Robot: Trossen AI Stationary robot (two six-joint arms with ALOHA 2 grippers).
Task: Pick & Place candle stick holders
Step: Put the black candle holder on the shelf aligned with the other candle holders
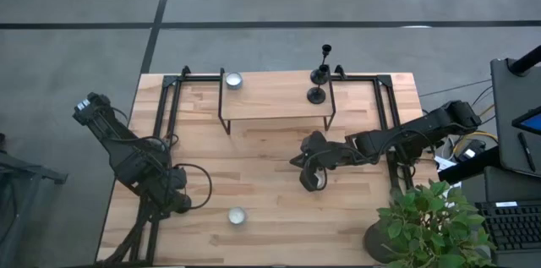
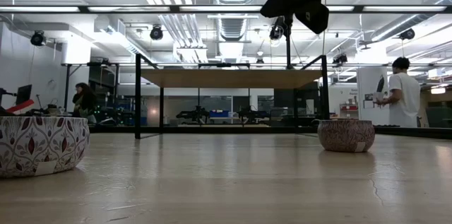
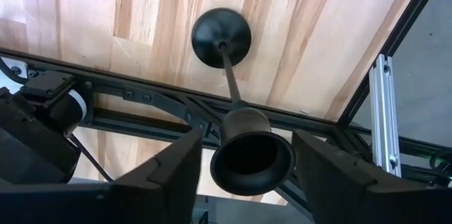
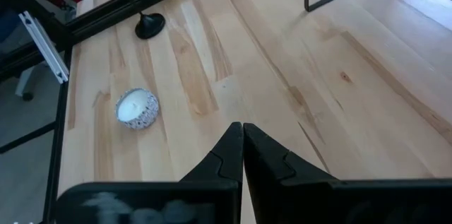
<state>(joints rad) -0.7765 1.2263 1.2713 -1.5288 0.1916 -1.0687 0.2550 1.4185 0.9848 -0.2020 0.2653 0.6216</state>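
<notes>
The worktop (image 1: 270, 158) carries a raised shelf (image 1: 270, 99) along its far side. My left arm reaches in over the near left corner, and my right arm comes in from the right toward the middle.

My left pincer (image 3: 246, 150) is the one at work. It is about half open and straddles the top cup of a holder (image 3: 252, 164), with a gap showing on each side, so it grips nothing yet. This holder stands upright with its round base (image 3: 221, 37) on the worktop, just beside the black frame rail.

To do the grasp well, I judge I should centre the cup between the fingers first. Then I should close evenly so neither finger pushes the thin stem over, and lift straight up, clear of the rail.

My right pincer (image 4: 242, 146) hangs above bare wood with its fingers pressed together, empty.

Two more holders (image 1: 319, 75) stand close together on the shelf's right end. One candle (image 1: 237, 216) sits on the worktop near my left arm, and another (image 1: 233, 80) is on the shelf's left end.
</notes>
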